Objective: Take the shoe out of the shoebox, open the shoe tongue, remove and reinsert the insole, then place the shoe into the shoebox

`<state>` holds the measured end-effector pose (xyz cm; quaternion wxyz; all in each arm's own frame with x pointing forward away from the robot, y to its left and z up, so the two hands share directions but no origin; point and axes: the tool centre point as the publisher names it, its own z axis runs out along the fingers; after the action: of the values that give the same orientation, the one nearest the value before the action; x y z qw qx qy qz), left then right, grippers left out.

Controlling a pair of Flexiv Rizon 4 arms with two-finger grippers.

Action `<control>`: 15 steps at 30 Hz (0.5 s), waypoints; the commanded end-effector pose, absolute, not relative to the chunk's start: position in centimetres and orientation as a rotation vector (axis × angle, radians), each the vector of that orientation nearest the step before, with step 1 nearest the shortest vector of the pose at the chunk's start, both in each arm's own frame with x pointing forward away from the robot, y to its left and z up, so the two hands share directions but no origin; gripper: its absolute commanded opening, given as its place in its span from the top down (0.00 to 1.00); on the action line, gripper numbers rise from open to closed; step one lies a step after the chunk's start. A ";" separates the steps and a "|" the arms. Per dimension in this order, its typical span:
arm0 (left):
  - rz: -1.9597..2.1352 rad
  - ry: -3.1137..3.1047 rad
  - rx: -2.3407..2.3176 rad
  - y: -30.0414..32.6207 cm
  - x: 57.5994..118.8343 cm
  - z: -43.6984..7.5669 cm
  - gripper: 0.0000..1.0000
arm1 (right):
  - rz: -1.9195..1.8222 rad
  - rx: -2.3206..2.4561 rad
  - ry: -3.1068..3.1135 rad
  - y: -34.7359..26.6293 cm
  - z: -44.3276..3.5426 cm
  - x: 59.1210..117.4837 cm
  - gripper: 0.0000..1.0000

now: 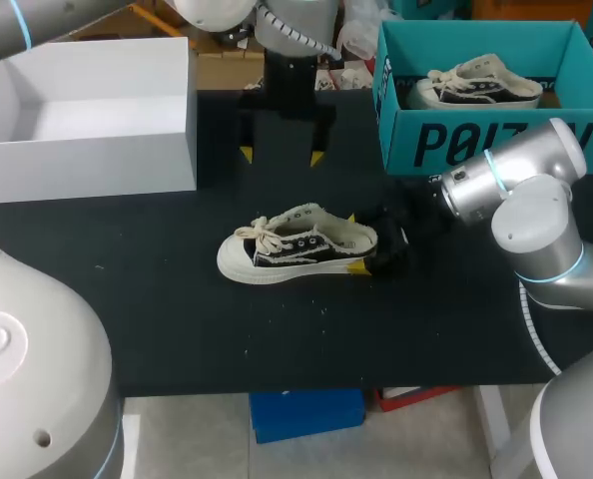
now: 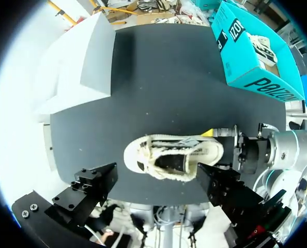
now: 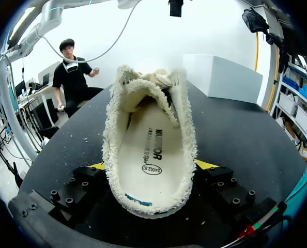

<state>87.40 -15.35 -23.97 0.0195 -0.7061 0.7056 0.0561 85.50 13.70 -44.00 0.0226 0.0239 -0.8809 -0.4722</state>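
A cream and black canvas shoe (image 1: 296, 247) lies on its sole mid-table, toe to the left. My right gripper (image 1: 356, 242) stands at its heel with a yellow tip on each side; in the right wrist view the heel (image 3: 151, 155) sits pressed between both fingers, and the white insole (image 3: 148, 170) lies flat inside. My left gripper (image 1: 281, 155) hangs open high over the table's back; in its own view the shoe (image 2: 171, 155) is straight below its spread fingers (image 2: 91, 188). The teal shoebox (image 1: 476, 140) stands open at the back right.
A second matching shoe (image 1: 481, 85) lies inside the teal shoebox. An open white box (image 1: 87, 150) stands at the back left. Black table surface (image 1: 177, 329) stretches in front of and to the left of the shoe.
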 end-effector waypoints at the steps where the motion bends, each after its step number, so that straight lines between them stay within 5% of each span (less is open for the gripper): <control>1: 0.155 2.190 -2.172 -15.2 87.3 -23.7 0.00 | -1.462 0.071 -2.729 13.9 -44.3 85.7 1.00; 15: 0.242 2.215 -2.048 -18.7 83.5 -27.7 0.00 | -1.462 0.071 -2.729 13.9 -44.3 85.7 1.00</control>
<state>83.46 -17.52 -26.52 0.0497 -0.6757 0.7323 0.0688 85.50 13.70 -44.00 0.0226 0.0240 -0.8808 -0.4724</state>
